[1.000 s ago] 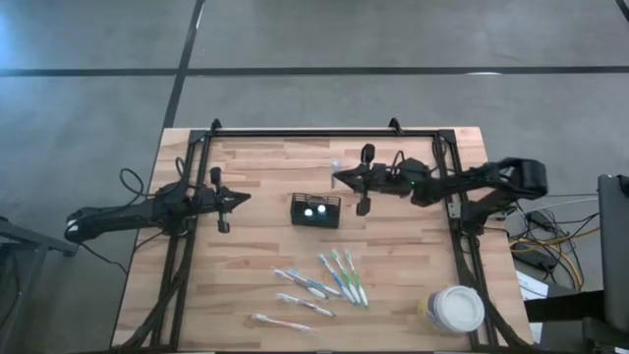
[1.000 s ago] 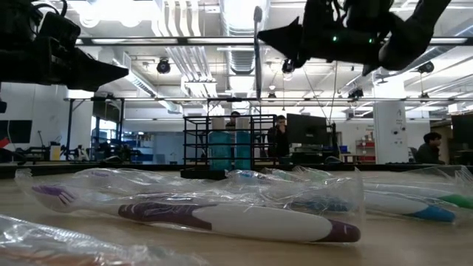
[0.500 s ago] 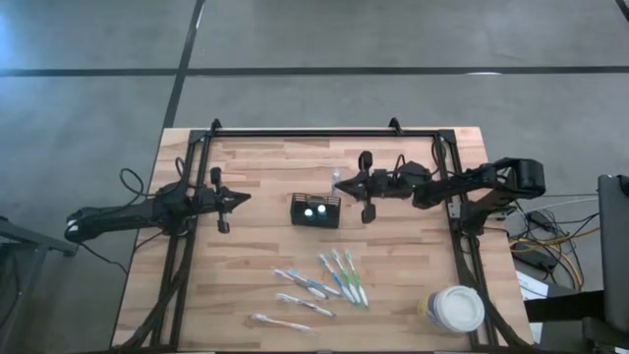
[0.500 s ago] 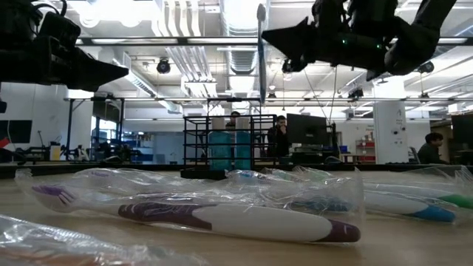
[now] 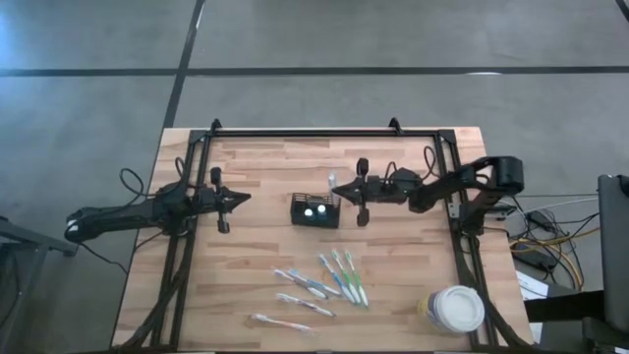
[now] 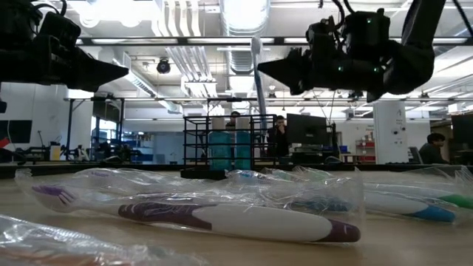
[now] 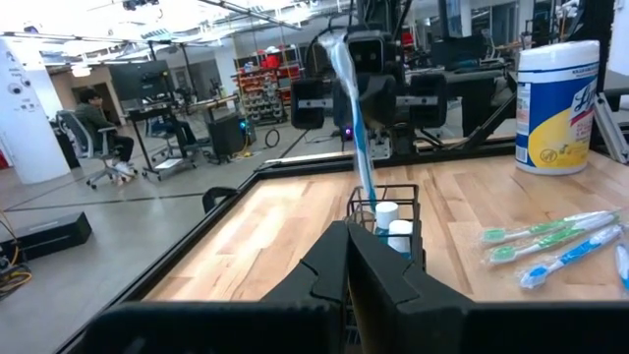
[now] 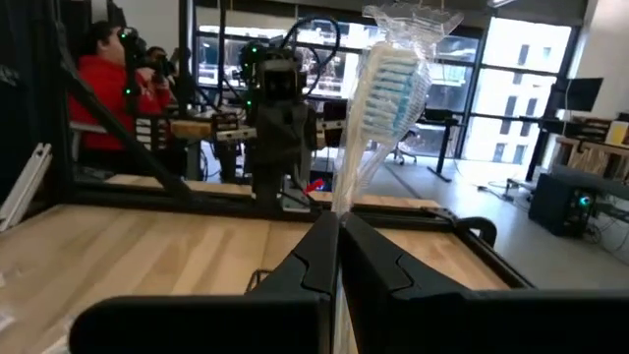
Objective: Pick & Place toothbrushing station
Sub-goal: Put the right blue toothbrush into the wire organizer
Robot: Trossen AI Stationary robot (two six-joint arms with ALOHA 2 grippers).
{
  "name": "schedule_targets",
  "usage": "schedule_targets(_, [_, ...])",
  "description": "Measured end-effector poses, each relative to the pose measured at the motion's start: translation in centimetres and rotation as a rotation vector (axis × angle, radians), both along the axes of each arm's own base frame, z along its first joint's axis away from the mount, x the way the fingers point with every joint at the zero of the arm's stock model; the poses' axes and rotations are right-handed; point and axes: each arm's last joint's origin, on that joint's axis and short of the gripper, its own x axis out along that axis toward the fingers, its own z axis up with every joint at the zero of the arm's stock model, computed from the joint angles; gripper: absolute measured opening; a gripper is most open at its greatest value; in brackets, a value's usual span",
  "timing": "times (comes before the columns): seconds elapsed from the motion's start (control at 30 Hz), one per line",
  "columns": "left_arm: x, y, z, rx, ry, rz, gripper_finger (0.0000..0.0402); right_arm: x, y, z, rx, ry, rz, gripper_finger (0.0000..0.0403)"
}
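Wrapped toothbrush (image 8: 378, 108) nears caddy (image 5: 315, 210).

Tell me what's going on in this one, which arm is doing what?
The right gripper holds a wrapped toothbrush upright, bristles up, its lower end at the black caddy mid-table, where two white-capped items already stand. The left gripper waits to the caddy's left, fingers together, holding nothing. More wrapped toothbrushes lie nearer the front edge, and a white wipes tub stands at the front right corner.

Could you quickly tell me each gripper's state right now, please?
Left gripper: shut, empty.
Right gripper: shut on plastic-wrapped blue-and-white toothbrush.
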Motion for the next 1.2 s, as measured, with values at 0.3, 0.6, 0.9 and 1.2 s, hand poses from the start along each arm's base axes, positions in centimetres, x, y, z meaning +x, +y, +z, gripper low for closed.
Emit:
schedule_targets(0.3, [0.0,0.0,0.0,0.000,0.001,0.000,0.0012,0.7,-0.3,-3.1,0.027,0.036,-0.046,0.0008])
schedule_targets(0.6, [0.0,0.0,0.0,0.000,0.002,0.000,0.0012,0.9,-0.2,-4.9,0.036,0.070,-0.044,0.0008])
schedule_targets(0.9, [0.0,0.0,0.0,0.000,0.001,0.000,0.0012,1.0,0.0,-5.6,0.037,0.092,-0.037,0.0008])
schedule_targets(1.2, [0.0,0.0,0.0,-0.001,0.001,0.000,0.0012,1.0,0.1,-5.0,0.023,0.077,-0.036,0.0039])
